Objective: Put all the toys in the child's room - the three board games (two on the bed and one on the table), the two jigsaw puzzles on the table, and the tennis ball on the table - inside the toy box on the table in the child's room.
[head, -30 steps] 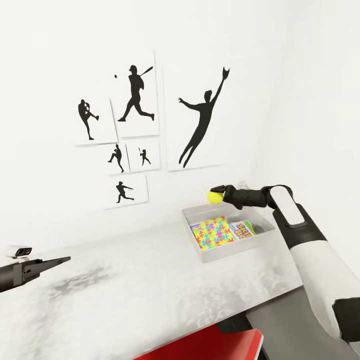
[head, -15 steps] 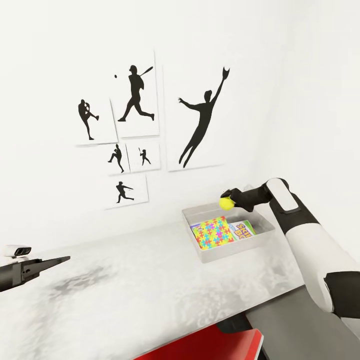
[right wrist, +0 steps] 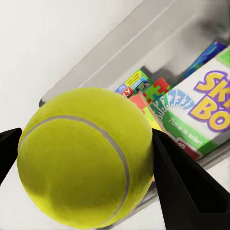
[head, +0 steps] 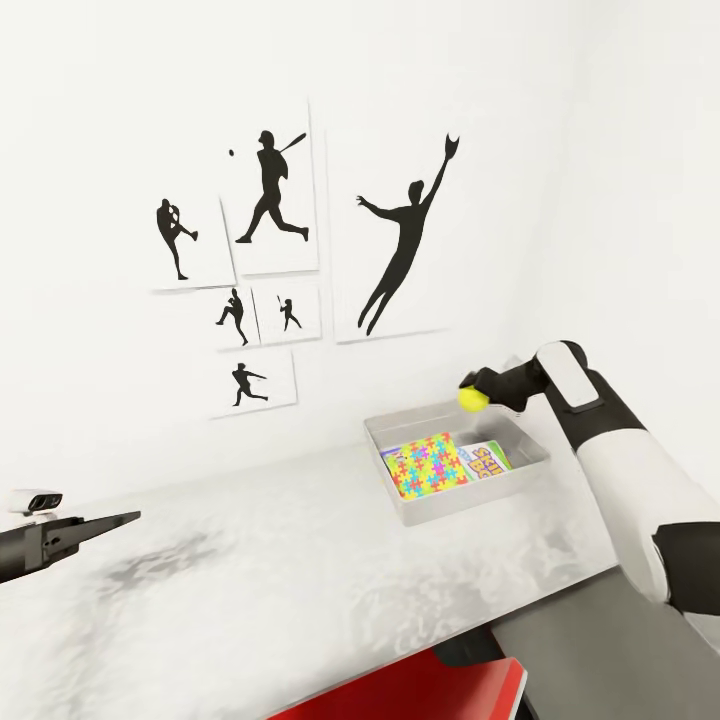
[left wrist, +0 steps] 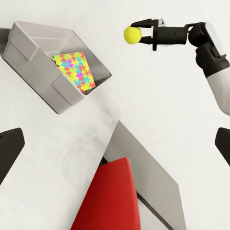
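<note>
Your right pincer (head: 474, 392) is clamped on the tennis ball (head: 472, 399), holding it in the air over the far right part of the toy box (head: 405, 504), which sits on the pale tabletop (head: 260, 570) toward its far right end, close to the white wall. From the head camera you can see a jigsaw puzzle (head: 425, 464) lying in the left half of the box and the Skip-Bo board game (head: 488, 460) just to its right, the two touching or overlapping at their shared edge. The left wrist camera gives you the side-on look the head camera lacks: the ball (left wrist: 132, 34) sits pinched between the two dark fingers of the right pincer (left wrist: 135, 32), well apart from the box (left wrist: 28, 47) with clear air between them, and a red block (left wrist: 112, 199) juts out under the near edge of the tabletop. The right wrist camera looks past the ball (right wrist: 86, 155) straight down into the box and shows more than the other two: beside the Skip-Bo box (right wrist: 201, 112) and the puzzle's edge (right wrist: 154, 93), the corner of another printed game box (right wrist: 132, 82) peeks out. Your left pincer (head: 100, 524) hovers at the near left over the tabletop, its fingers spread wide and holding nothing.
</note>
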Controlling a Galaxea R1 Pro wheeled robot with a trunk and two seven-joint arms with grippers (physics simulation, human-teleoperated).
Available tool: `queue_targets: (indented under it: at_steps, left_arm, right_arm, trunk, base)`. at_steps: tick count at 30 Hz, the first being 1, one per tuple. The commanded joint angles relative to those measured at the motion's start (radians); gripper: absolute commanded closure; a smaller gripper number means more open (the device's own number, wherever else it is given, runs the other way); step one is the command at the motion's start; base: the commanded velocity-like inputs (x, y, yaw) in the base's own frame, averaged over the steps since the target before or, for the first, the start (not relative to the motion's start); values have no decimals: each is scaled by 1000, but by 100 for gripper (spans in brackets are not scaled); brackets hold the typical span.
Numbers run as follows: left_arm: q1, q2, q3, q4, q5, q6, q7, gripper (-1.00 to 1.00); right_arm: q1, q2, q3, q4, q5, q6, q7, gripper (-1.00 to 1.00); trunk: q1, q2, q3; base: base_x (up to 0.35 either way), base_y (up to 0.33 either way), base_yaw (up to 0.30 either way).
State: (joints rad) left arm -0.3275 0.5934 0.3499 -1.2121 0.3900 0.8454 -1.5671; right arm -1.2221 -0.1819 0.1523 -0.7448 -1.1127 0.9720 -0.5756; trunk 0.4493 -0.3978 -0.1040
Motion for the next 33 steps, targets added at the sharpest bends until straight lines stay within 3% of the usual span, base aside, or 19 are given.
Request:
queue_targets:
  at_steps: [1,6,16,27,33]
  left_arm:
    - [-1,0,0,0,0,11,-4,-100]
    - [-1,0,0,-1,0,11,-4,-100]
    - [-1,0,0,-2,1,12,-4,-100]
    - [-1,0,-1,-7,1,14,-4,-100]
    - [4,-3,-3,-62,2,52,-4,-100]
  right_arm:
    - [-5,-2,5,3,-11,-1,-12,100]
    - [-30,-2,5,79,6,-3,-12,100]
    - [-37,3,4,114,118,-20,-11,100]
    - [-36,10,11,116,135,-46,-10,100]
    - [-36,11,12,116,136,-47,-10,100]
  trunk:
    - [1,-2,-2]
    - [1,-2,-2]
    - [1,-2,-11]
    - [1,-2,-28]
    - [1,-2,-38]
  base:
    - [0,0,0]
    - [0,0,0]
    - [0,0,0]
    - [0,0,0]
    - [0,0,0]
